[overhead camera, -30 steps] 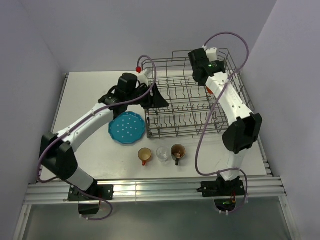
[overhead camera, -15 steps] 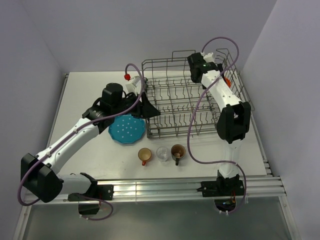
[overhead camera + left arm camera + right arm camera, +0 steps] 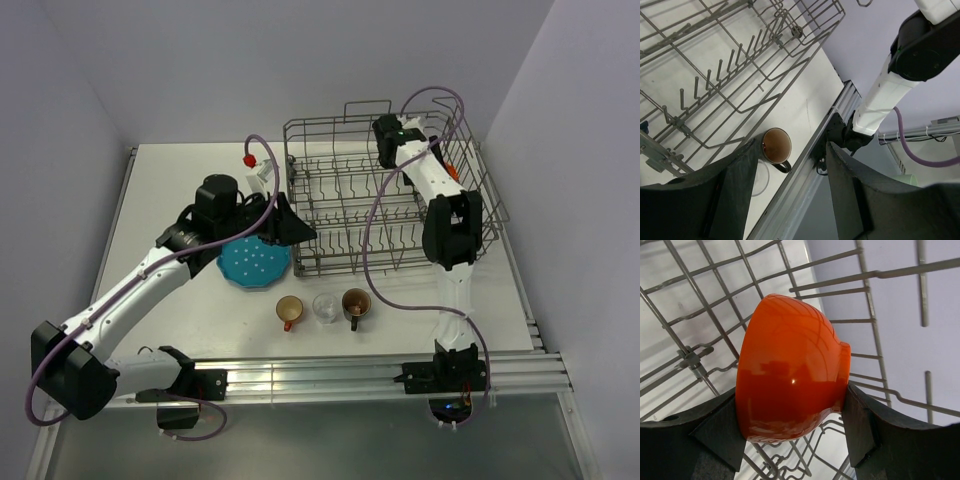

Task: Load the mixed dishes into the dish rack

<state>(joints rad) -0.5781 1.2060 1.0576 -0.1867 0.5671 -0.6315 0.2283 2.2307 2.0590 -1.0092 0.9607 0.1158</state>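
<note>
Right gripper [image 3: 790,427], stretched into dish rack [image 3: 360,262], clamps orange-red bowl [image 3: 790,365]; left gripper [image 3: 795,165] spread wide.

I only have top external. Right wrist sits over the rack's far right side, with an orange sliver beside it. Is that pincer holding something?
Observer: Yes. The right wrist view shows the right pincer shut on the orange-red bowl, with the dish rack wires behind it.
Operator: Left pincer?
Observer: The left wrist view shows the left pincer open, with nothing in it.
Operator: What's it pointing at?
Observer: The dark brown mug, upright on the table just outside the rack's edge.
</note>
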